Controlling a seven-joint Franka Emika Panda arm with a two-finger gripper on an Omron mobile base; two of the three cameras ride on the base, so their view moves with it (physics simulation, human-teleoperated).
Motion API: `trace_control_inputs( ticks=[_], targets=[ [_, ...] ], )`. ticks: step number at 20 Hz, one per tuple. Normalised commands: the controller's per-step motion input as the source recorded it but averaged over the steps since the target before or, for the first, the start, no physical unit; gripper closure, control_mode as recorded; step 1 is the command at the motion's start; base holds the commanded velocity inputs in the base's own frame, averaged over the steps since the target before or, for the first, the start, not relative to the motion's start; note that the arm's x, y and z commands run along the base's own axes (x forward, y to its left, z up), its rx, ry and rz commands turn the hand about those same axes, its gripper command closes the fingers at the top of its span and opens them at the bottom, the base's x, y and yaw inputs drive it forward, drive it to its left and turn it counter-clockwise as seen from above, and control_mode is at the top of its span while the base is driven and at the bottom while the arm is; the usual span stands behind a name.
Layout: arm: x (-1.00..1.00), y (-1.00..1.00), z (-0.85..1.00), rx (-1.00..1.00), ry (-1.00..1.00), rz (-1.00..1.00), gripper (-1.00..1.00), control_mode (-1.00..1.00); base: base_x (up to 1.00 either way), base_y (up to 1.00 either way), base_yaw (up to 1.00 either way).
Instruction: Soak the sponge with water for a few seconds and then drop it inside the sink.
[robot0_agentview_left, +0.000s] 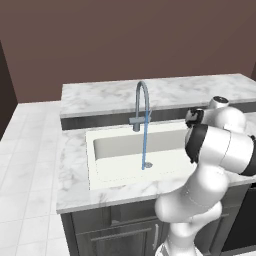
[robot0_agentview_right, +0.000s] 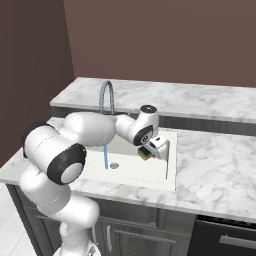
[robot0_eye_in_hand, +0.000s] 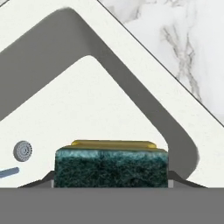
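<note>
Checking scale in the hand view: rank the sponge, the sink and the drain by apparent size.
1. Sink, largest.
2. Sponge, though it looks enlarged, held in the jaws close to the camera.
3. Drain, smallest.

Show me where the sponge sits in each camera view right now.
Left base view: I can't make it out; the arm blocks that side.
Right base view: sponge right of centre, over the sink.
Hand view: sponge bottom centre.
Shared landmark: the drain.
</note>
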Motion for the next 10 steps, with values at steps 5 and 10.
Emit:
trace_control_inputs(
  ticks=[5, 10],
  targets=[
    [0.00, 0.43, 0.03, -0.05, -0.01, 0.00, 1.00, -1.00, 0.00, 0.00, 0.00],
    [0.00, 0.40, 0.00, -0.08, 0.00, 0.00, 1.00, -1.00, 0.00, 0.00, 0.00]
  ],
)
